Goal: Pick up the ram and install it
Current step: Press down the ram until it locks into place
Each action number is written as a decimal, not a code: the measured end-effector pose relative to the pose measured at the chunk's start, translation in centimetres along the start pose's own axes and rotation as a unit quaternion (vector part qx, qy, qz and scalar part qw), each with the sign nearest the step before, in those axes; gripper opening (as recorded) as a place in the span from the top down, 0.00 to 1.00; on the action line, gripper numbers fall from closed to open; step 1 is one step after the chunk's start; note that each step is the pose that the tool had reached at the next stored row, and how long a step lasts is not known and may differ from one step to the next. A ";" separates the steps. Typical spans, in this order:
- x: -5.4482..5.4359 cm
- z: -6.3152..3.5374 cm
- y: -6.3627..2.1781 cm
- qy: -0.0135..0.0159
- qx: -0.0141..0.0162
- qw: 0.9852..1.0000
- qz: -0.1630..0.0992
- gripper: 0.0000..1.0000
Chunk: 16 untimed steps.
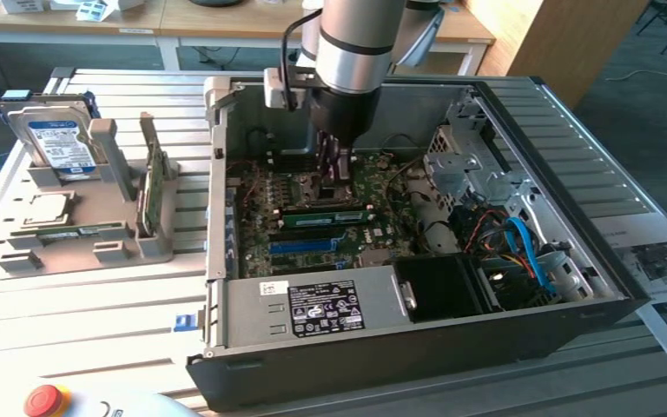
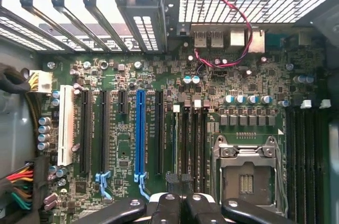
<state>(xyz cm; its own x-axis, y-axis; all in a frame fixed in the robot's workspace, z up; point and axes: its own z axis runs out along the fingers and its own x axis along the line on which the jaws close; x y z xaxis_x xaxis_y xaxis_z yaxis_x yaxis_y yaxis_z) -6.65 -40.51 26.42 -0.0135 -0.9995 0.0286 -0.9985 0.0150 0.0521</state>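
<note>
The end effector (image 1: 336, 178) is fully closed and empty, positioned low inside the open computer case (image 1: 589, 261) just above the motherboard (image 2: 233, 83). The ram (image 1: 324, 215) lies seated in a motherboard slot, just beside the fingertips (image 1: 331, 167), toward the power supply (image 1: 310, 308).
</note>
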 end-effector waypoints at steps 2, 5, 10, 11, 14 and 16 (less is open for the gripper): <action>0.0 -0.34 0.02 0.000 0.000 1.000 0.000 0.90; 0.0 -0.85 0.04 0.000 -0.001 1.000 0.000 0.90; 0.0 -1.76 0.09 0.000 -0.003 1.000 0.000 0.90; 0.1 -1.95 0.10 0.000 -0.003 1.000 0.000 0.90; 0.1 -2.55 0.13 0.000 -0.003 1.000 0.000 0.90; 0.1 -2.95 0.15 0.000 -0.004 1.000 0.000 0.90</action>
<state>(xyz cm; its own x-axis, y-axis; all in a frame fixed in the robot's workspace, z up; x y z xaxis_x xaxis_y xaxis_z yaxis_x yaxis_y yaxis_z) -6.65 -40.51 29.38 -0.0132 -0.9995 0.0296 -0.9981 0.0149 0.0598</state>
